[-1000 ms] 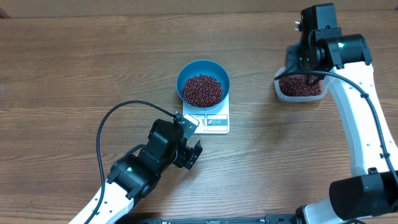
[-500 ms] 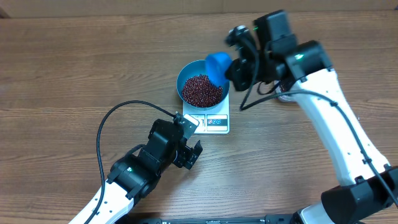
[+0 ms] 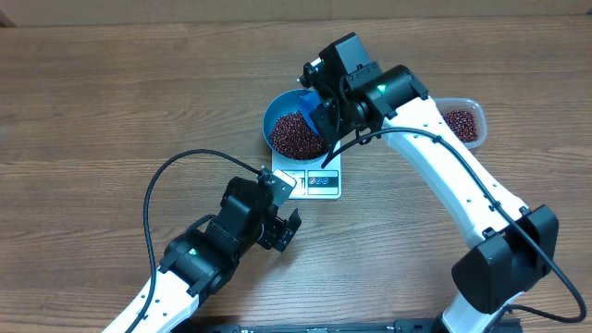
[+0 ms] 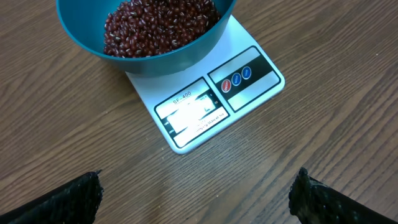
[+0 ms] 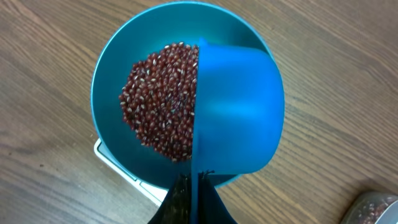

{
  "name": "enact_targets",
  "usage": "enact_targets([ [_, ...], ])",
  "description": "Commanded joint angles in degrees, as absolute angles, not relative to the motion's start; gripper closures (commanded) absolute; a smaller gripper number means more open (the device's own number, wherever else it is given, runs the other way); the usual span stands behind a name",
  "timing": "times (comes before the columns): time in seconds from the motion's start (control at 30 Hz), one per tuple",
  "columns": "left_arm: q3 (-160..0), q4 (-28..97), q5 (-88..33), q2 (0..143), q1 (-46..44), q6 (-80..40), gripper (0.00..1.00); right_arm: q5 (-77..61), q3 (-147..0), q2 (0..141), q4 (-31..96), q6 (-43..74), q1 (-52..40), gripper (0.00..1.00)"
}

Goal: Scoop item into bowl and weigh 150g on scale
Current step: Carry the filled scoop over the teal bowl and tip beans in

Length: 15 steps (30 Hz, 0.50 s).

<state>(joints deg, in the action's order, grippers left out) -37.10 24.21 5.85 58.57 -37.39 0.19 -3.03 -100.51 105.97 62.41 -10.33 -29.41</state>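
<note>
The blue bowl stands on the white scale and holds a heap of dark red beans. My right gripper is shut on the handle of a small blue scoop, which hangs over the bowl's right half. In the right wrist view the scoop is turned on its side and covers part of the beans; its inside is hidden. My right gripper pinches the thin handle. My left gripper stands open below the scale, nothing between its fingers.
A clear plastic tub holding more beans sits to the right of the scale, partly behind my right arm. A black cable loops over the table left of my left arm.
My right arm has swung left from the tub to over the bowl, carrying the scoop. The tub is still partly covered. My left arm has not moved.
</note>
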Motion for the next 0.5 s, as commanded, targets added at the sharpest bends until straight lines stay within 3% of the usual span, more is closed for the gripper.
enact_targets([
  [0.0, -36.7, 24.2, 6.4, 58.8, -37.1, 0.0, 0.00, -2.3, -102.2, 107.8, 60.4, -10.6, -29.8, 0.96],
  [0.47, -36.7, 24.2, 6.4, 58.8, -37.1, 0.0, 0.00, -5.3, -102.0, 111.1, 62.3, -10.6, -30.0, 0.96],
])
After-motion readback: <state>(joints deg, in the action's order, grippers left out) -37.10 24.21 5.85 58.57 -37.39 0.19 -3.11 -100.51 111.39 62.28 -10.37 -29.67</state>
